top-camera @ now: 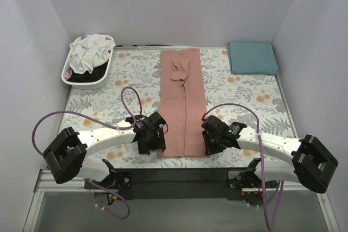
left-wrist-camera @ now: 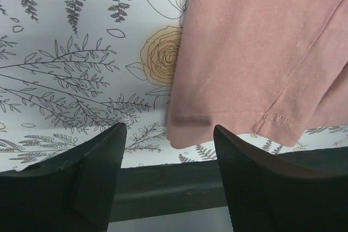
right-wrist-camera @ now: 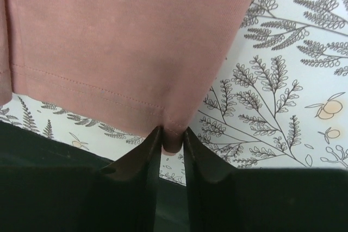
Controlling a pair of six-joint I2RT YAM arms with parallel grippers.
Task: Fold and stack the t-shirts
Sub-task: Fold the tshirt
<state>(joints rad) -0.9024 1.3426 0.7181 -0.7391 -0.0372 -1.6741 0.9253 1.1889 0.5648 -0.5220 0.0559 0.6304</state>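
Left gripper (left-wrist-camera: 167, 132): jaws wide apart at the near-left hem corner of the pink tee (top-camera: 182, 101), gripping nothing. Right gripper (right-wrist-camera: 173, 134): jaws pinched on its near-right hem corner. Tee lies as a long strip mid-desk (top-camera: 244, 99). Basket (top-camera: 69, 79) far left holds a white tee (top-camera: 92, 50) over dark cloth (top-camera: 87, 74). Teal tee (top-camera: 252, 58) lies folded far right.

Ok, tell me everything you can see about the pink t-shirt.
The pink t-shirt is soft dusty-pink knit, folded lengthwise into a long strip, lying flat mid-table on the floral cloth, stitched hem toward the arms. The right gripper pinches its near right corner; the left gripper stands open around the near left corner.
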